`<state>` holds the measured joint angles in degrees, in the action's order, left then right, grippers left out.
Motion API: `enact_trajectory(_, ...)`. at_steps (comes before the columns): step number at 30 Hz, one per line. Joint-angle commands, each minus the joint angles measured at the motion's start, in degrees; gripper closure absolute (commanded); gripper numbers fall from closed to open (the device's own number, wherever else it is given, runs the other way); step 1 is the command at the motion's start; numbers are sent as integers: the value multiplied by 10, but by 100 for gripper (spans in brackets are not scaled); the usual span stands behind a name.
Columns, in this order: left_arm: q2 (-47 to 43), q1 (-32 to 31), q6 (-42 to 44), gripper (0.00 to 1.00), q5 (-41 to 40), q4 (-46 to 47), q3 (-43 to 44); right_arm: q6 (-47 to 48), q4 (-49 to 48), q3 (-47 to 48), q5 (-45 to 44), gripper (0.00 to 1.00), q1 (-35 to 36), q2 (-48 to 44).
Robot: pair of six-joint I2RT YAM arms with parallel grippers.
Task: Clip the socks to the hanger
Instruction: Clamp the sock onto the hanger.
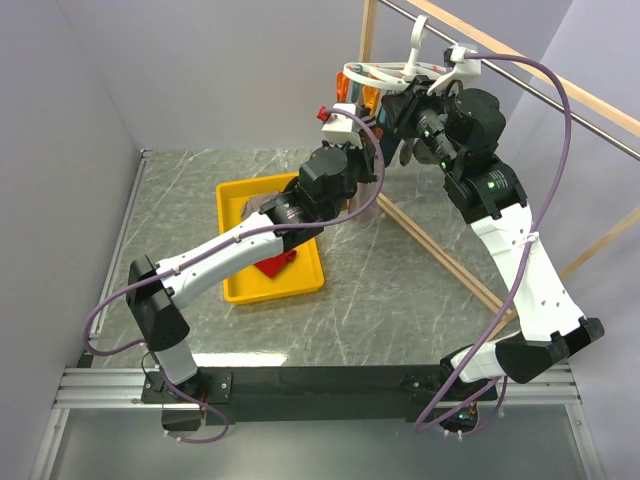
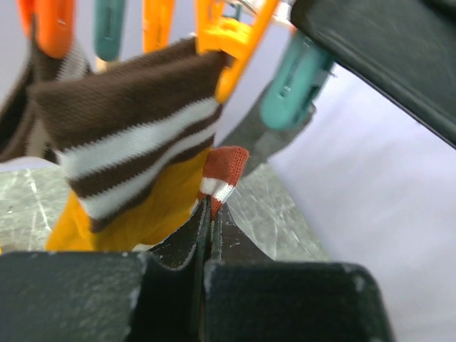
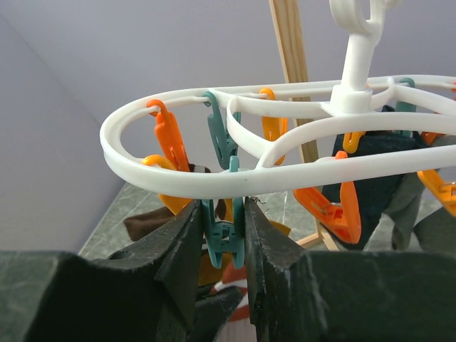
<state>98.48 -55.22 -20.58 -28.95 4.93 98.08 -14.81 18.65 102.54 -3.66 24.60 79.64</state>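
- Overhead, hooked on the metal rod (image 1: 600,133) of the wooden frame (image 1: 440,252): the white hanger (image 1: 385,72), crowded by both wrists, with scant room at its near rim.
- Pinched in the left gripper (image 2: 211,214), jaws pressed shut: a red sock (image 2: 226,169) with a white stripe, raised beside the hanging clips.
- Clamped by the right gripper (image 3: 222,214), jaws slightly parted: a teal clip (image 3: 222,242) just under the rim.
- Already clipped in orange: a mustard sock (image 2: 135,206) with a brown striped cuff.
- Below, on the counter (image 1: 380,290): a yellow tray (image 1: 240,290) with another red sock (image 1: 277,266) inside.
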Motion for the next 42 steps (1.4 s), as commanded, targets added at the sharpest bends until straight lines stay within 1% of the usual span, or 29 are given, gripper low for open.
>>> enact_trajectory(1,-7,-2,12,100,-31,27,26,13,-15,19,-11,100,-2,-15)
enact_trajectory(17,27,-13,36,99,-11,32,74,22,-11,14,-23,100,1,-12)
enact_trajectory(28,27,-21,54,99,-16,57,72,31,-1,22,-36,100,4,-5)
enact_trajectory(35,50,-27,67,99,-4,45,103,31,0,24,-44,100,5,-5)
enact_trajectory(40,48,-28,70,99,-26,54,104,32,2,20,-44,100,6,-6)
enact_trajectory(42,39,-28,70,99,-32,75,90,33,2,19,-44,100,6,-7)
